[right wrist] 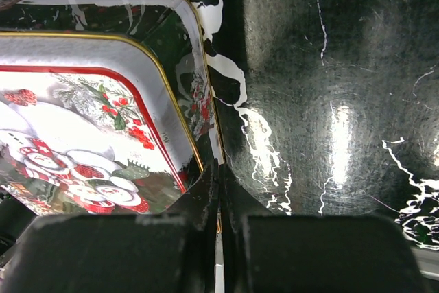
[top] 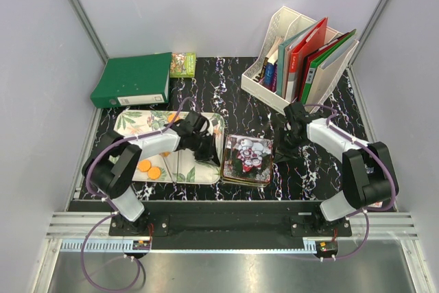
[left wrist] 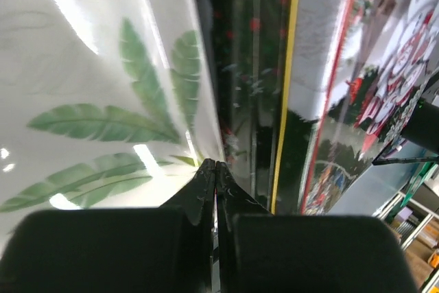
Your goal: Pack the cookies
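Orange cookies (top: pixel 149 169) lie on the left part of a white leaf-print tray (top: pixel 137 123); no black ones show. A Christmas-print tin (top: pixel 248 159) stands right of the tray, its lid (right wrist: pixel 75 135) lying askew on the base. My left gripper (top: pixel 206 150) is shut with nothing seen in it, tips (left wrist: pixel 215 165) at the tray's right rim (left wrist: pixel 206 101) beside the tin's side (left wrist: pixel 288 101). My right gripper (top: pixel 285 145) is shut at the tin's right rim (right wrist: pixel 204 87), which runs in between the fingertips (right wrist: pixel 219 166).
A green binder (top: pixel 134 80) and a small green box (top: pixel 182 64) lie at the back left. A white file holder with folders (top: pixel 302 60) stands at the back right. The black marbled table (right wrist: pixel 329 101) shows right of the tin.
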Motion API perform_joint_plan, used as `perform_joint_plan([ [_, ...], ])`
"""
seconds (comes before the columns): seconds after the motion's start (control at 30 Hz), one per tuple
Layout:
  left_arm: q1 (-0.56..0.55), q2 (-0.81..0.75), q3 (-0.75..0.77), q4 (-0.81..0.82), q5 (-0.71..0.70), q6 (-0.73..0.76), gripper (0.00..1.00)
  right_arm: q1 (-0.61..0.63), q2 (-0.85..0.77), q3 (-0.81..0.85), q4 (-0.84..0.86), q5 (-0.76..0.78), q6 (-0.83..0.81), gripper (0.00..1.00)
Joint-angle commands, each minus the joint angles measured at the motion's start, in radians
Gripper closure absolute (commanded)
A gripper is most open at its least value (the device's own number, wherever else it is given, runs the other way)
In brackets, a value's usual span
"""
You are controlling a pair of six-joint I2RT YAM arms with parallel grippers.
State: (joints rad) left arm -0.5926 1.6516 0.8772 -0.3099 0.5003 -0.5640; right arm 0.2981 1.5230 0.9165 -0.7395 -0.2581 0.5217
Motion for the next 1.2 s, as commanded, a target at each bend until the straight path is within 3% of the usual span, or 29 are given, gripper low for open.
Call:
perform_joint_plan([
  [0.0, -0.053, 0.019, 0.046, 0.055, 0.007, -0.022, 1.00, 0.021, 0.011, 0.047, 0.032, -0.058, 0.017, 1.00],
  [0.43, -0.090, 0.014, 0.037, 0.077, -0.008, -0.045, 1.00, 0.049, 0.014, 0.053, 0.026, -0.052, 0.014, 1.00],
  [1.17, -0.027, -0.067, 0.005, -0.038, -0.134, 0.013, 1.00, 0.030, -0.073, 0.081, -0.121, 0.177, -0.043, 1.00],
])
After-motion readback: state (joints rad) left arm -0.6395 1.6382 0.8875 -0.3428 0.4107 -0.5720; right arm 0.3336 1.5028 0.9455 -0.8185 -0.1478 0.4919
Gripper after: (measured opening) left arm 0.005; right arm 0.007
